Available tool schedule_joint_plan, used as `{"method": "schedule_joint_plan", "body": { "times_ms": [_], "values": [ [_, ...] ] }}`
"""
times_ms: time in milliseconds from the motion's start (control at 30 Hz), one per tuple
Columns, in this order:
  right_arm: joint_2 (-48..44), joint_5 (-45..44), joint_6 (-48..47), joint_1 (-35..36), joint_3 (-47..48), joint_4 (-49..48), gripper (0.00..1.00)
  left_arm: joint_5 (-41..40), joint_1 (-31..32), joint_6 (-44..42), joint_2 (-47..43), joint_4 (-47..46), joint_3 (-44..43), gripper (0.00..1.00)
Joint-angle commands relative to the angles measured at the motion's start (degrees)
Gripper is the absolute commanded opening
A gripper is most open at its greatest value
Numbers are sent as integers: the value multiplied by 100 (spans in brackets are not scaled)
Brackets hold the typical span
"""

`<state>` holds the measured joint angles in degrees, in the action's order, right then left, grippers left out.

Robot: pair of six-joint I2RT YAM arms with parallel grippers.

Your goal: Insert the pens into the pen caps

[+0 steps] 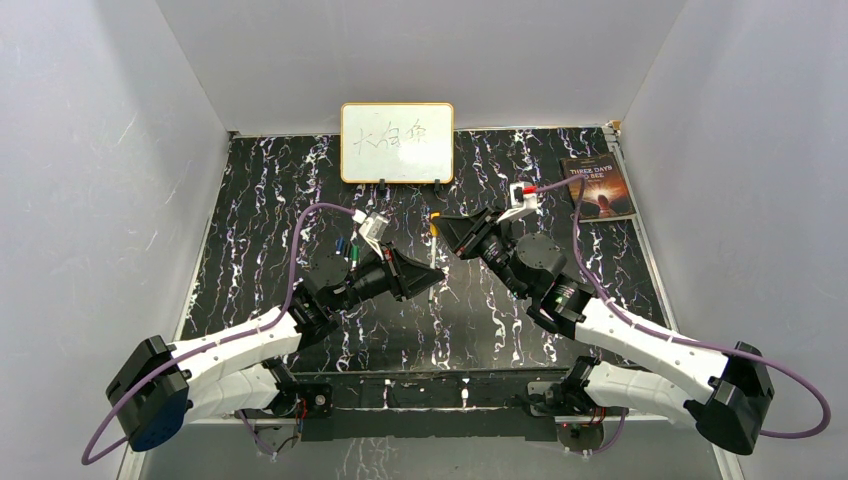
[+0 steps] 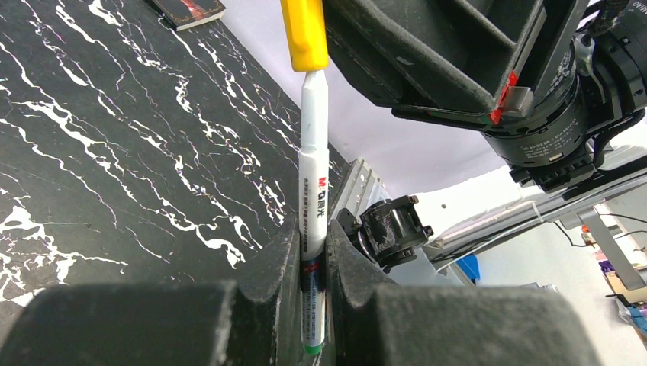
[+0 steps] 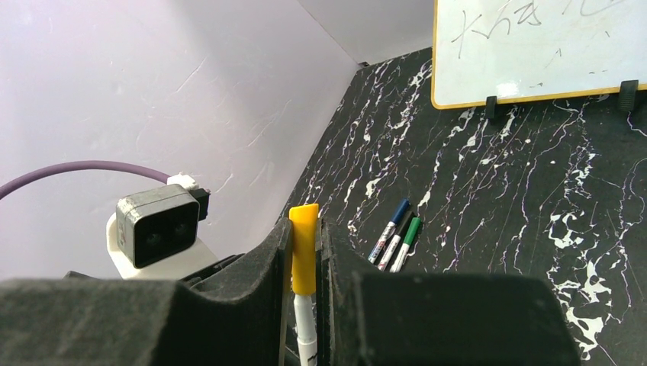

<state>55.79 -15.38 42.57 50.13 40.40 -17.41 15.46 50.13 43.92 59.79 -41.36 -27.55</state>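
Note:
My left gripper (image 2: 311, 229) is shut on a whitish pen (image 2: 313, 191) with a green end, holding it upright. Its tip sits inside a yellow pen cap (image 2: 305, 34). My right gripper (image 3: 305, 229) is shut on that yellow cap (image 3: 304, 248), and the pen (image 3: 305, 328) hangs below it. In the top view the two grippers meet tip to tip at mid-table, the left gripper (image 1: 438, 274) just under the right gripper (image 1: 438, 224). Three more pens lie side by side on the table, wearing a blue cap (image 3: 400, 207), a black cap (image 3: 404, 217) and a green cap (image 3: 413, 226).
A small whiteboard (image 1: 397, 141) stands at the back centre of the black marbled table (image 1: 260, 200). A dark book (image 1: 600, 187) lies at the back right. The three capped pens (image 1: 345, 245) lie just behind the left arm's wrist. White walls close in three sides.

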Motion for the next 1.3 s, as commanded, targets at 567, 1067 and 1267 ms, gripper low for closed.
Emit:
{"method": "schedule_joint_plan", "body": {
  "times_ms": [567, 1067, 1267],
  "values": [
    [-315, 147, -50, -16, -232, -186, 0, -171, 39, 98, 9, -344, -324, 0],
    [-610, 237, -1079, -13, -682, 238, 0, -478, -109, -1073, 699, 1530, -2237, 0],
    [-285, 1231, -1584, -14, -558, 1107, 0, -819, -176, -2540, 1014, 2913, -3099, 0]
  ]
}}
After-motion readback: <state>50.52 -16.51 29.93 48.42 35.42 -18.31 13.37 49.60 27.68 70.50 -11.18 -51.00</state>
